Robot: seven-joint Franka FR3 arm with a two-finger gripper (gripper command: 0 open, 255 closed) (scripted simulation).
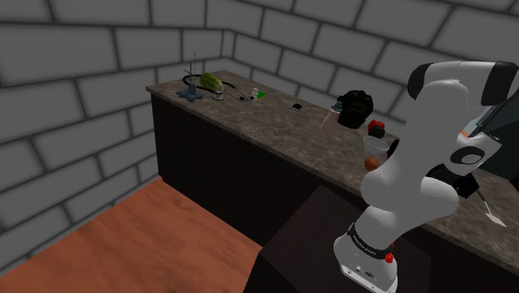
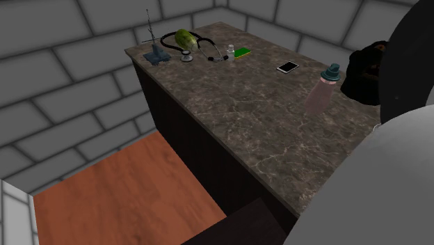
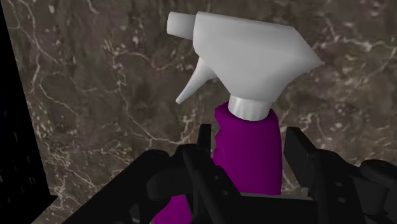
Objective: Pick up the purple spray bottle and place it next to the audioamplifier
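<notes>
Shoulder view: the white arm [image 1: 432, 166] rises from its dark stand [image 1: 316, 250] and bends over the near end of a stone-patterned counter [image 1: 283, 133], at this view's right. Grey block walls [image 1: 83, 67] close the corner, and a reddish wood floor [image 1: 141, 225] runs below. Along the counter we count a pink bottle [image 1: 331, 116], a bulky black object [image 1: 356, 108] and a phone [image 1: 295, 106]. A black stethoscope [image 1: 204, 83] lies at the far end.

Second exterior view: we look down the same counter [image 2: 243, 118], with the arm [image 2: 389, 181] looming at the right edge. The far corner holds a small blue base with a thin antenna [image 2: 154, 54], the stethoscope [image 2: 202, 43] looped around a green rounded item [image 2: 183, 38], and a flat green piece [image 2: 242, 52]. Nearer are the phone [image 2: 288, 67], the pink bottle [image 2: 321, 90] with its teal cap, standing upright, and the black object [image 2: 362, 69] just beside it.

Wrist view: here we find the purple spray bottle [image 3: 247, 149]. Its body is a glossy, saturated purple, narrowing to a pale collar under a broad white trigger head [image 3: 254, 57] with a short nozzle and a curved trigger. The black gripper [image 3: 249, 132] is closed narrowly on the body, one finger against each side, with the head reaching out past the fingertips. Behind it lies the veined brown counter [image 3: 95, 95]. We cannot tell whether the bottle rests on that surface or hangs above it. On the counter at the left is a black box-like object.
</notes>
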